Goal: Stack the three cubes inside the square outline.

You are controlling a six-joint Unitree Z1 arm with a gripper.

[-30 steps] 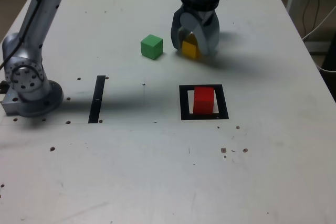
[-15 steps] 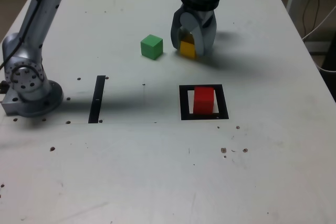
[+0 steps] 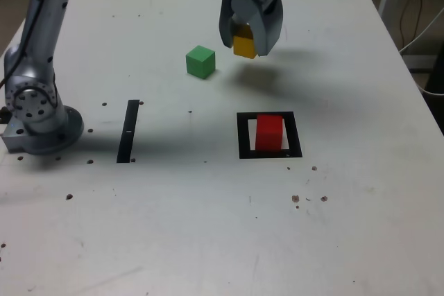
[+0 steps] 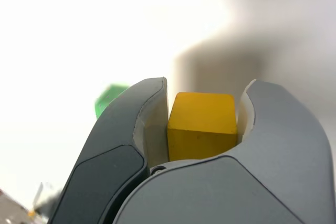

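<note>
Red cube [image 3: 269,133] sits inside the square outline [image 3: 243,135], the gripper [image 3: 250,35] holds the yellow cube [image 3: 245,46] aloft, and the green cube [image 3: 200,62] waits, near the middle of the exterior view.

We now have the gripper [image 3: 248,41] clamped on the yellow cube [image 3: 244,46], jaws no longer spread around it. Cube is off the table [image 3: 333,213], pinched between the jaws, its shadow beneath.

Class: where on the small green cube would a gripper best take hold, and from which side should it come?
Judging by its pose, grip the matte green cube on two opposite upright faces, coming from above: it sits flat on the white table with open space all round.
</note>
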